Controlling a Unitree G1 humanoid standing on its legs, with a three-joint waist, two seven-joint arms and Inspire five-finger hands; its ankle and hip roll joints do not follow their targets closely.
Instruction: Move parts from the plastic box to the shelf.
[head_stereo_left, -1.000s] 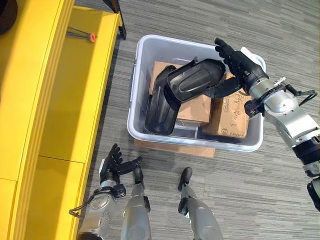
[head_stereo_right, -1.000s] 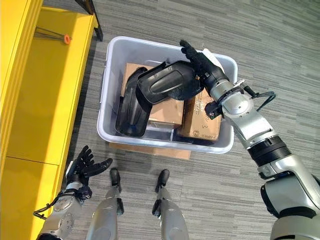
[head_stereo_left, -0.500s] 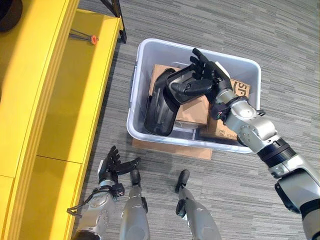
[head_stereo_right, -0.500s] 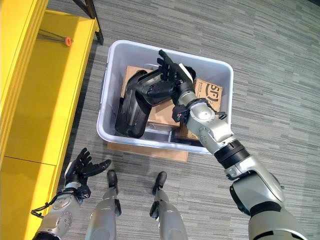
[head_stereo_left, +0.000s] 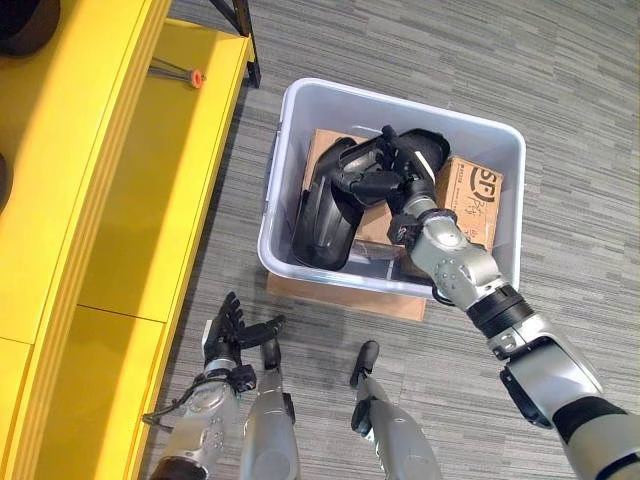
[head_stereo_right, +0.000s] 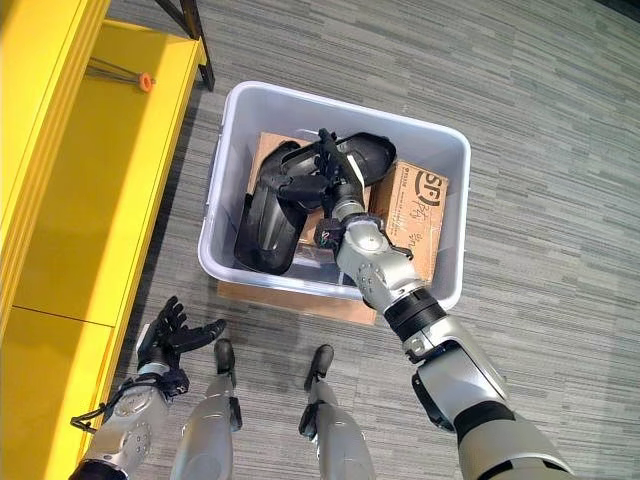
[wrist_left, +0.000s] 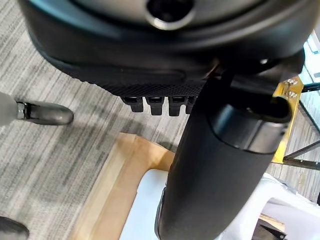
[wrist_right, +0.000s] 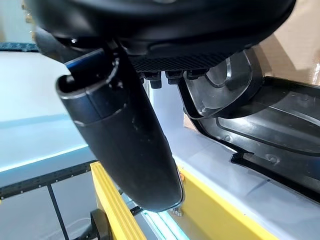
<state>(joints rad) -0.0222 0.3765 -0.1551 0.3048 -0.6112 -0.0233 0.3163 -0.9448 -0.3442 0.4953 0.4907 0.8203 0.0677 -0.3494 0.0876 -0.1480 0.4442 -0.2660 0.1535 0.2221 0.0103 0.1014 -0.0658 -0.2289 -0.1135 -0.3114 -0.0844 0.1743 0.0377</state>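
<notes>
A pale grey plastic box (head_stereo_left: 280, 225) stands on the carpet and holds two black moulded parts and cardboard cartons (head_stereo_left: 475, 195). One black part (head_stereo_left: 318, 225) leans against the box's left wall. The other black part (head_stereo_left: 355, 165) lies on top, across the cartons. My right hand (head_stereo_left: 400, 170) reaches into the box from the near side and lies open on that upper part, fingers straight; the same part (wrist_right: 280, 125) shows past the fingers in the right wrist view. The yellow shelf (head_stereo_left: 120, 200) runs along the left. My left hand (head_stereo_left: 225, 335) hangs open, low beside the shelf.
On the shelf lies a thin tool with an orange tip (head_stereo_left: 178, 72), with a dark round object (head_stereo_left: 25, 15) higher up. A cardboard carton (head_stereo_left: 340, 297) sits under the box. A black stand leg (head_stereo_left: 240, 35) rises behind the shelf's end.
My right hand has swung from the box's right rim leftward and down onto the upper black part. The left hand has stayed low. The view has shifted slightly.
</notes>
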